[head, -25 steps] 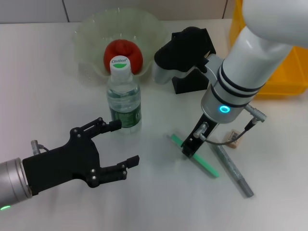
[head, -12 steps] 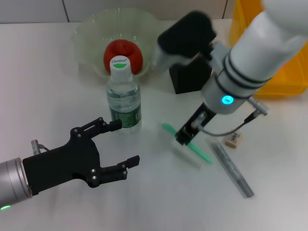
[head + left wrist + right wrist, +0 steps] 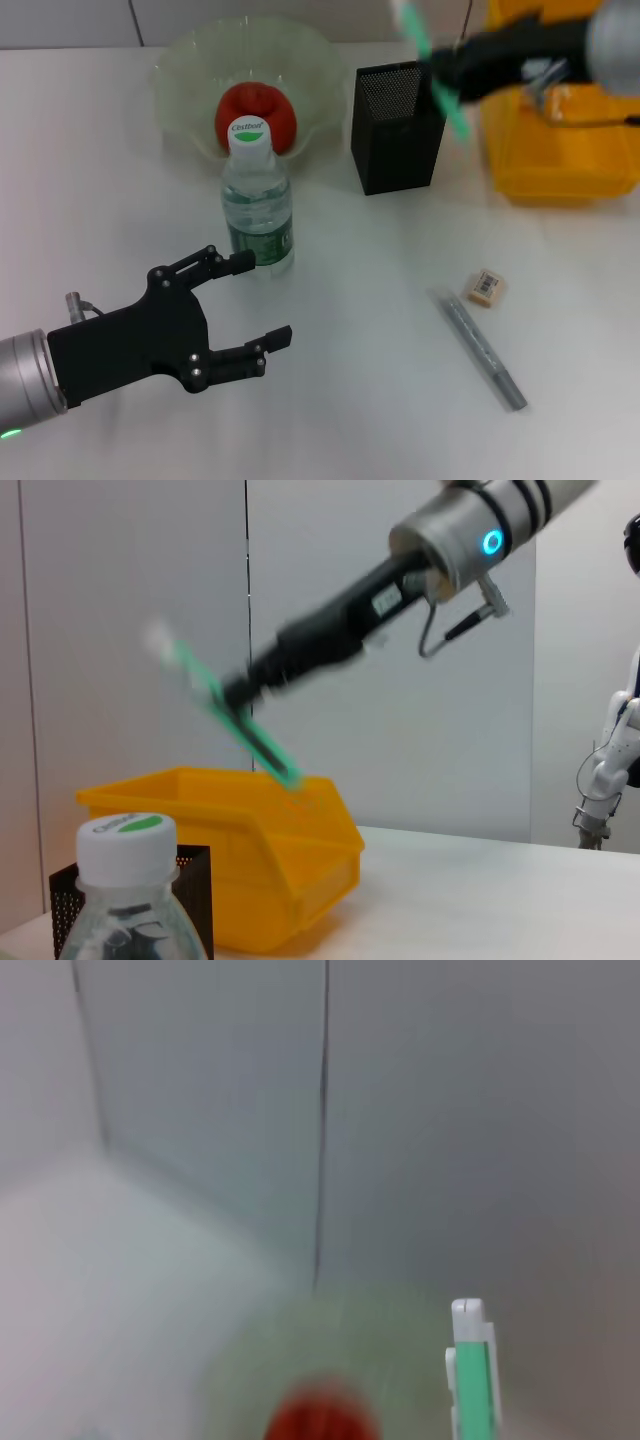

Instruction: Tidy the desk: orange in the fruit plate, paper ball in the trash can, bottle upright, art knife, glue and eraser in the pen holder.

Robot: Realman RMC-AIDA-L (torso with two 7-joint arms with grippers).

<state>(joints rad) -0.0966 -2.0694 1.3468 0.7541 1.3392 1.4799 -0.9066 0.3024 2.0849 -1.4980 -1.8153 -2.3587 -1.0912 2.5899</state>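
Nearest, the left hand (image 3: pixel 215 315) hovers low over the desk (image 3: pixel 340 400), fingers spread wide, holding nothing. One grey pen-shaped stick (image 3: pixel 478 347) lies beside one eraser (image 3: pixel 485 286) with a barcode label. One bottle (image 3: pixel 256 205) stands upright, its cap reading "Cestbon". Behind it, one orange (image 3: pixel 256 115) sits in the plate (image 3: pixel 190 80). The right hand (image 3: pixel 440 62) grips one green knife (image 3: pixel 432 60) above the holder (image 3: pixel 395 125), beside a yellow bin (image 3: pixel 560 150).
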